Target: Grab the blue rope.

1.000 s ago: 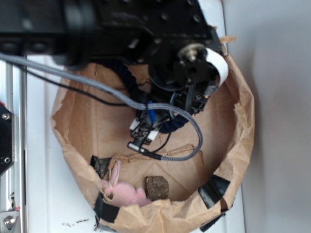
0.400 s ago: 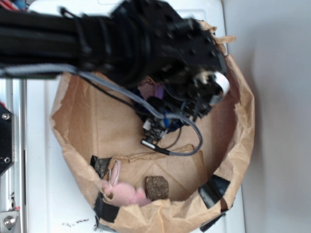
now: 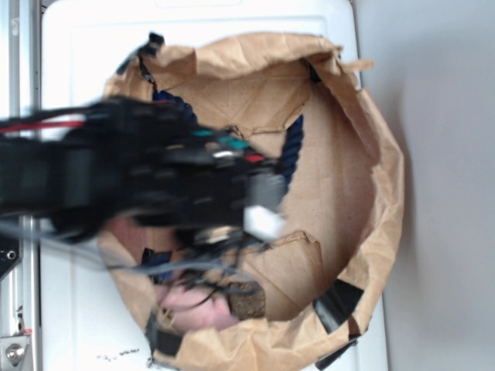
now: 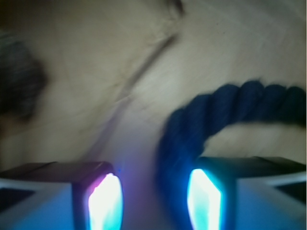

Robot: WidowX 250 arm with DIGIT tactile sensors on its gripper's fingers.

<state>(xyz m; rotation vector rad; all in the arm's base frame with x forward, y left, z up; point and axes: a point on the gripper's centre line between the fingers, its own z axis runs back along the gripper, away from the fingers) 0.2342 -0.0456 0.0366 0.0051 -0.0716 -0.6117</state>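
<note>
Comparing with a second ago: the arm [image 3: 116, 185] has swung from the top of the exterior view to the left side and now lies blurred across the left half of the paper bag [image 3: 379, 193]. That uncovers the bag's far inner wall, hidden behind the wrist before. The blue rope [image 3: 292, 151] now shows as a dark strand running down that wall, right of the arm, with another bit at the upper left rim just above it. Earlier only a short piece showed under the wrist.

Gripper [image 4: 156, 199]: wrist view shows the two fingers apart, pads glowing. The rope [image 4: 216, 110] arcs in from the right and drops down the inner side of the right finger [image 4: 204, 199], in the gap between the fingers but against that one. Cannot tell if it's clamped; left finger [image 4: 103, 201] is clear of it.

Around: pink plush toy [image 3: 193, 305] and brown lump [image 3: 247, 297] sit at the bag's near edge, below the arm, partly covered by loose cables [image 3: 193, 267]. Black tape patch [image 3: 336, 301] on the lower right rim, well right of the arm. Bag sits on a white surface [image 3: 77, 46].

Obstruction: in the exterior view the blurred arm hides the gripper itself.
</note>
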